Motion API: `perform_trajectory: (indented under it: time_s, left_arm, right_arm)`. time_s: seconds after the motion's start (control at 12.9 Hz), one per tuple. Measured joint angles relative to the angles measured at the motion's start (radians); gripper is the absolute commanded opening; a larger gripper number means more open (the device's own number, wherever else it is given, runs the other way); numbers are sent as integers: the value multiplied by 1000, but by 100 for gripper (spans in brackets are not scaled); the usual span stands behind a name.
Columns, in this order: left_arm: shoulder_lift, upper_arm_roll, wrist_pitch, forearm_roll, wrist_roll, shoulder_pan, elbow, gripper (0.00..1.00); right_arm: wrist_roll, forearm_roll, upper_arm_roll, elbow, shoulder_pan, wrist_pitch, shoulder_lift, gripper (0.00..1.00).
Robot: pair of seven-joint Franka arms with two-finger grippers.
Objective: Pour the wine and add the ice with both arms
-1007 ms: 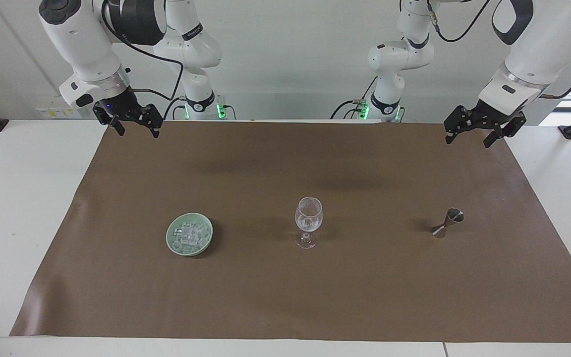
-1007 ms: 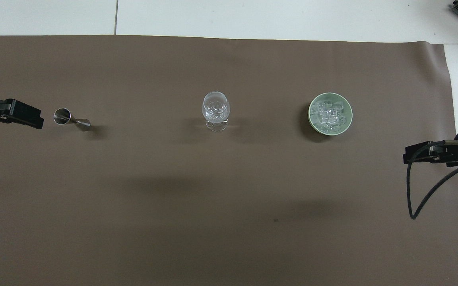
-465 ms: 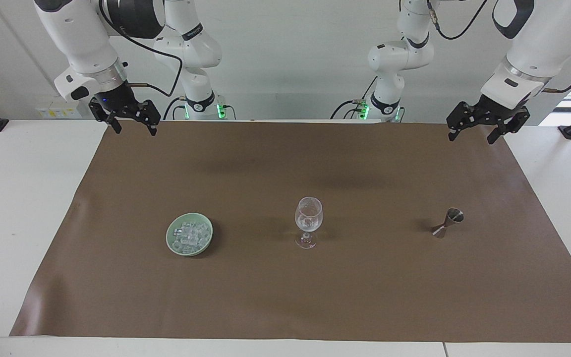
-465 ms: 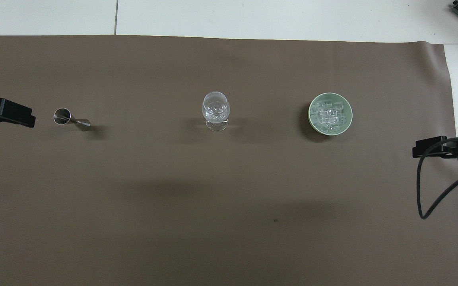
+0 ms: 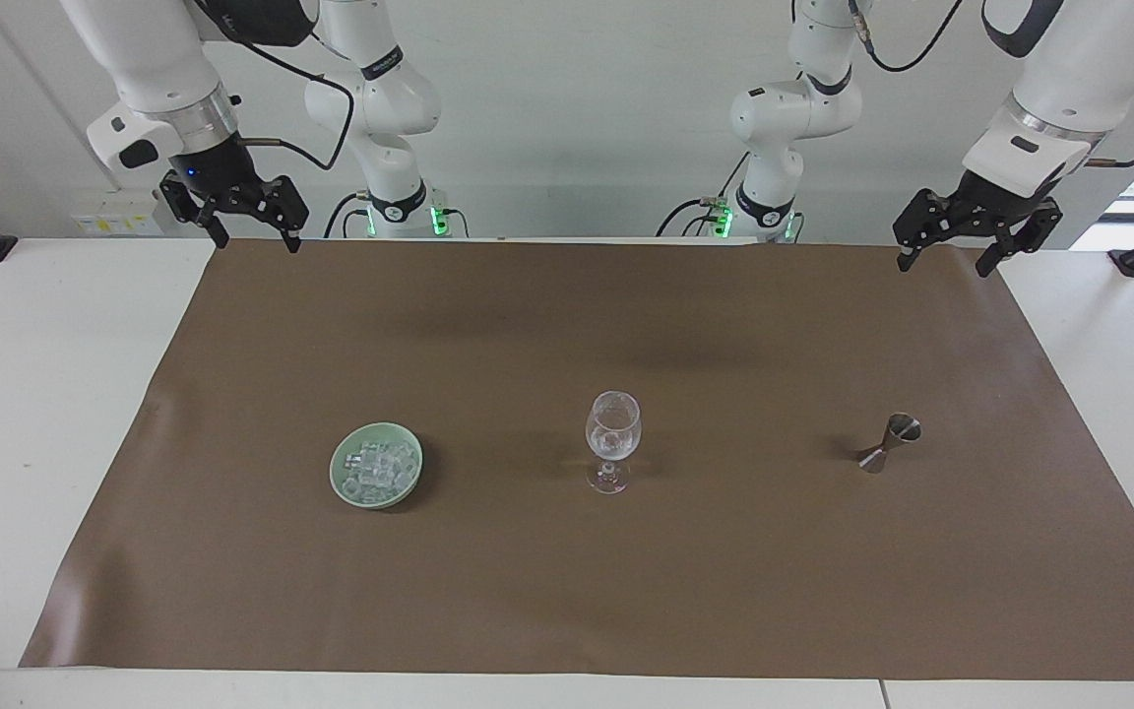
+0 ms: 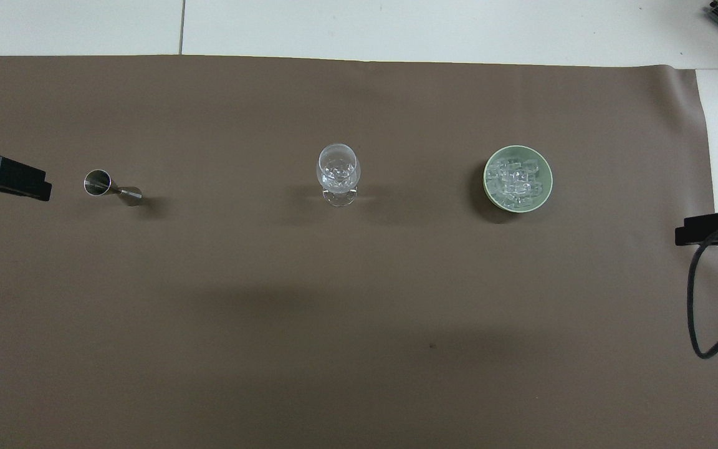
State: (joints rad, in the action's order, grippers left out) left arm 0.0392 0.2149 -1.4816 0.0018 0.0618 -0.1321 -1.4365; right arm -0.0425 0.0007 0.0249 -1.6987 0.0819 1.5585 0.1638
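The wine glass (image 5: pixel 612 439) stands upright mid-mat on the desk (image 5: pixel 35 394), and a few clear cubes already seem to sit in its bowl; the ice (image 5: pixel 378 469) fills the pale green dish (image 5: pixel 344 481) toward the right arm's end, about as far from the robots as the glass, and the steel jigger (image 5: pixel 888 443) stands toward the left arm's end, leaning in the facing view – whether it is truly tilted or holds any liquid I cannot tell. Both arms are raised at the two ends of the brown mat (image 5: pixel 567 591): the right gripper (image 5: pixel 237 215) hangs over one end with fingers spread and empty, the left gripper (image 5: pixel 967 236) over the other end, likewise spread and empty. Judging from this, the risks lie in the tall, narrow-footed pieces – a finger that clips the glass rim or stem on the way in would probably topple it (the stem looks thin and the foot small), and the jigger, pinched at its waist, could pivot and spill if gripped off-centre. The cubes look slick and small, so one may slip from the fingers and skitter over the mat, or drop hard enough to crack the glass.
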Motion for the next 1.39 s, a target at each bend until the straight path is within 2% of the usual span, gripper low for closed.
perform_trajectory:
  time_s: [0.93,1.39]
  left_arm:
    - [0,-2,1,-2,47,0,0,100]
    - [0,-1,3,-40,21,0,-1,100]
  right_arm:
    - [0,0,0,2,0,-13,6,100]
    - [0,0,0,2,0,-13,6,100]
